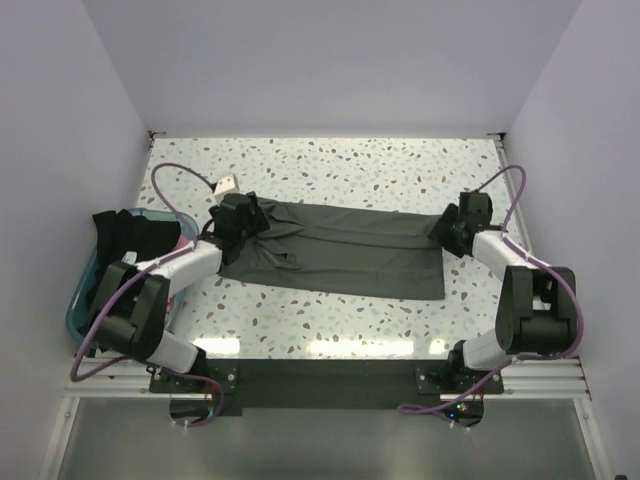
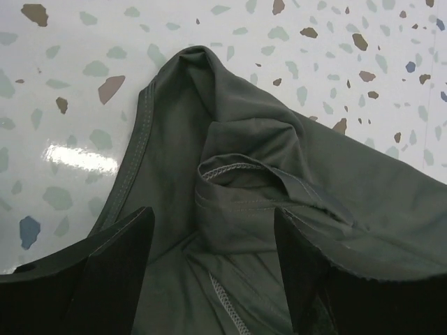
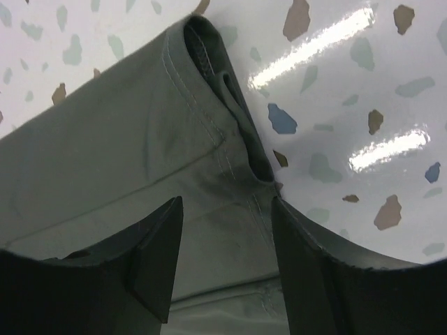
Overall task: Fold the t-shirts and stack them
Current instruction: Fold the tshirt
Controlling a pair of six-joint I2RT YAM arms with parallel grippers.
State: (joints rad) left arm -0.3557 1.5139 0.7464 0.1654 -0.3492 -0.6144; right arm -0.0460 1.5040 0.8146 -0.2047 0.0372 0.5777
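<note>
Two arm bases (image 1: 195, 378) sat at the 6 o'clock edge of a speckled white table (image 1: 330, 165). An olive-green t-shirt (image 1: 340, 255) lay folded lengthwise across the middle of the table, running from 9 o'clock to 3 o'clock. The left fingers (image 1: 240, 215) hovered above its 9 o'clock end. In the wrist view those left fingers (image 2: 112, 265) stood wide apart, with bunched, stitched cloth rising between them. The right fingers (image 1: 455, 225) sat at the 3 o'clock end. Up close, the right fingers (image 3: 140, 258) were somewhat parted, straddling a folded hem at the shirt's edge. Far out at 9 o'clock, a teal tub (image 1: 80, 300) held a black t-shirt (image 1: 125, 235) draped over its rim.
</note>
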